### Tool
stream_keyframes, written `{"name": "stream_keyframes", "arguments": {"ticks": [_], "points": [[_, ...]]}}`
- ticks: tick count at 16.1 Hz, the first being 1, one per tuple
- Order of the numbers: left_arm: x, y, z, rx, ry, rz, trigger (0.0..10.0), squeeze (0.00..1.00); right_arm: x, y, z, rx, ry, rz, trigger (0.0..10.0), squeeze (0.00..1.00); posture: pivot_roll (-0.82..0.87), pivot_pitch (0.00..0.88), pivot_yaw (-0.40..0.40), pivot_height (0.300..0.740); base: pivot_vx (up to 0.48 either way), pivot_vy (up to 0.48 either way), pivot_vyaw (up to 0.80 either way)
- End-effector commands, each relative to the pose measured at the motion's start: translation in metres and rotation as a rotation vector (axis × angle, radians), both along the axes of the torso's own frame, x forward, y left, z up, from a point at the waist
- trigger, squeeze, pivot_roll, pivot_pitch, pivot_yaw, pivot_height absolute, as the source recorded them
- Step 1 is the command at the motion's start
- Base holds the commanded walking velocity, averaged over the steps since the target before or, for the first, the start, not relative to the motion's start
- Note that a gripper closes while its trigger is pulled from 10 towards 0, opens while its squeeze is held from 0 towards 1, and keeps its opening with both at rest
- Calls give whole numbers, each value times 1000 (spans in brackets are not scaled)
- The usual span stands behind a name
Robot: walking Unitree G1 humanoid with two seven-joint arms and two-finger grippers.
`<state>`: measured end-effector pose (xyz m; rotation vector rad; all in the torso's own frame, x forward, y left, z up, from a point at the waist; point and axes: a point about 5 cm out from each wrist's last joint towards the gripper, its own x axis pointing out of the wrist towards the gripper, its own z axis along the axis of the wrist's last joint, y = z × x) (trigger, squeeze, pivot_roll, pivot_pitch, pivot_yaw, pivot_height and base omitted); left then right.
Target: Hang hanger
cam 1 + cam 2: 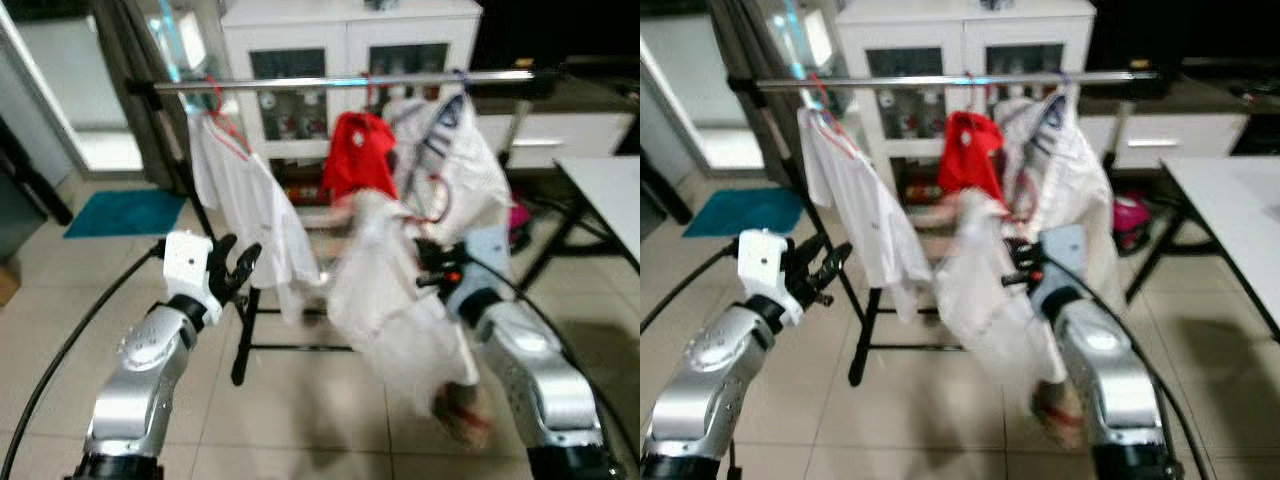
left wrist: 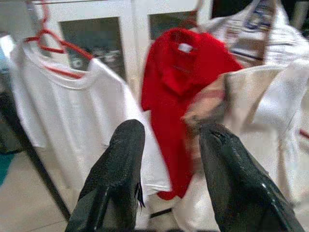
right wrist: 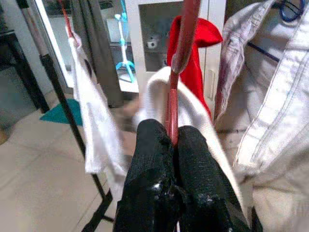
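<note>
Rack (image 1: 340, 81): rail crosses in front of a white cabinet (image 1: 350, 60); a white shirt (image 1: 245, 205), a red shirt (image 1: 358, 155) and a pale jacket (image 1: 450, 150) hang from it.
Garment (image 1: 385, 300): white, blurred, below the rail, in front of the red shirt.
Hanger (image 3: 179, 63): red, carries the garment, below the rail.
Right gripper (image 3: 170, 145): fingers pinched on the hanger's stem.
Left gripper (image 2: 169, 159): fingers spread, holding nothing, before the white shirt.

White cabinet (image 1: 350, 60) (glass doors), teal mat (image 1: 125, 212), white table (image 1: 610, 195).
</note>
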<state>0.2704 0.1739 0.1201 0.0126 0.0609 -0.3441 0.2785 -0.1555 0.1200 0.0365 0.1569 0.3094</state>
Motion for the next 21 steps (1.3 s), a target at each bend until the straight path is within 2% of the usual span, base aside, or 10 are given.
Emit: {"name": "stream_keyframes", "arguments": {"ticks": [1, 4, 5, 7, 10, 14, 17, 21], "points": [[1, 5, 2, 21, -9, 20, 10000, 0, 5, 10, 7, 23, -43, 17, 10000, 0, -2, 0, 54, 740, 379, 0, 0], [2, 7, 3, 30, -12, 25, 10000, 0, 10, 9, 13, 10, -61, 11, 10000, 0, -8, 0, 48, 740, 380, 0, 0], [2, 8, 2, 34, -11, 28, 10000, 0, 10, 8, 15, -24, -79, 19, 10000, 0, -7, 0, 51, 740, 379, 0, 0], [4, 8, 5, 46, -18, 18, 10000, 0, 11, 4, 14, -5, -71, 11, 10000, 0, -4, 0, 54, 740, 381, 0, 0], [4, 10, 6, 57, -19, 15, 10000, 0, 10, 7, 15, -19, -78, 30, 10000, 0, -5, 0, 57, 740, 379, 0, 0], [4, 2, 6, 92, -21, -52, 10000, 0, 13, 2, 18, -52, -97, -30, 10000, 0, -10, 0, 56, 740, 380, 0, 138], [6, 7, 10, 120, -27, -81, 10000, 0, 16, 3, 27, -111, -148, -39, 10000, 0, -11, 0, 64, 740, 379, 0, 0], [7, 5, 15, 116, -44, -97, 10000, 0, 21, 3, 42, -61, -191, -52, 10000, 0, -14, 0, 54, 740, 379, 0, 0]]}}
